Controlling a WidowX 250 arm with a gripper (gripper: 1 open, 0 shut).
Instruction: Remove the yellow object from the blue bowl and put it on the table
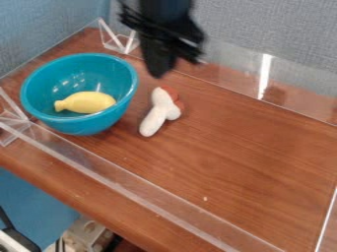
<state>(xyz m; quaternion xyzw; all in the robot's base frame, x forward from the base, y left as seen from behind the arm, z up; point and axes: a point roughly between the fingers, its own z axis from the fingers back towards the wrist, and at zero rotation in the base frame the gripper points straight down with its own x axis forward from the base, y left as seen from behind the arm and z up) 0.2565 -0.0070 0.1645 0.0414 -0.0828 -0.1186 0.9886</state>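
Lying in the blue bowl [99, 77]: the yellow object [82, 102] rests on the bowl floor, low and to the left of the fingers, well apart from them.
Gripper [161, 63]: it hangs over the table [250, 148] beyond the bowl's right rim. It is too blurred to tell whether the fingers are spread or together, and nothing shows hanging from them.
Risk, wrong target: the white object [158, 112] lies almost straight beneath the fingers, so a descent from here would likely meet it and not the yellow one.
Risk, bowl rim: a low sideways pass toward the bowl could clip its near wall and shove or tip it.
Risk, grasp: the yellow object looks rounded and lies in a curved hollow, so it may roll away from closing fingers.
Surroundings: the clear front wall [132, 202] runs well below the fingers, and a small clear stand [118, 37] sits up and to their left.
Free table: open wood lies to the right of the fingers for setting down.
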